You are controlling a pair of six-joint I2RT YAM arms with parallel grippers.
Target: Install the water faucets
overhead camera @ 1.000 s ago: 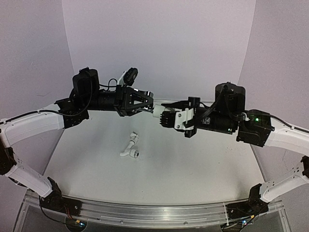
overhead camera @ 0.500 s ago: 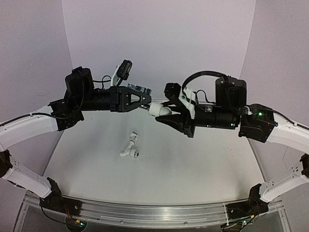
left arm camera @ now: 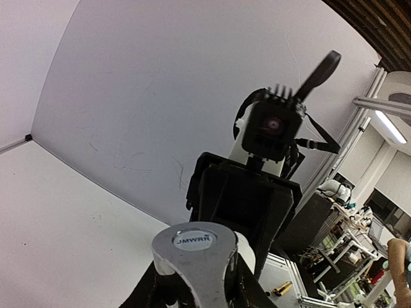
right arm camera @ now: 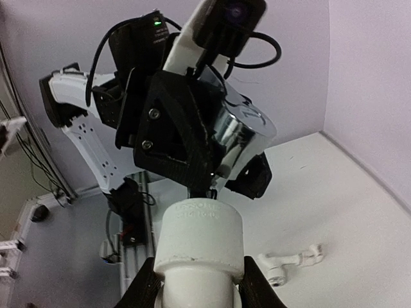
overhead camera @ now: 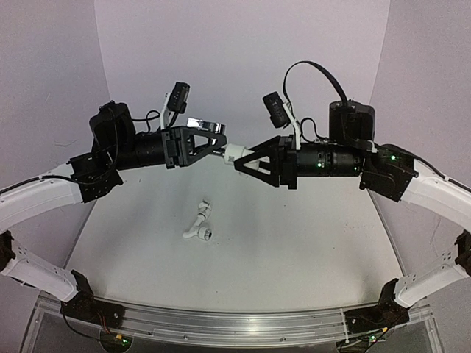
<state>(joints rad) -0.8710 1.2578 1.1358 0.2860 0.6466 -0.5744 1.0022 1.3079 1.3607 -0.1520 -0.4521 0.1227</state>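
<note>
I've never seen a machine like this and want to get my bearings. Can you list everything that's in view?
tap: one, shiny chrome, in the air above the table, clamped in the left gripper
elbow piece: one, white plastic, in the air at the tap's end, clamped in the right gripper
bent pipe: one, white, lying loose on the table below the two grippers
table: one, white, under everything
rail: one, silver metal, along the table's near edge
left gripper: one, black, shut on the tap
right gripper: one, black, shut on the elbow piece
</note>
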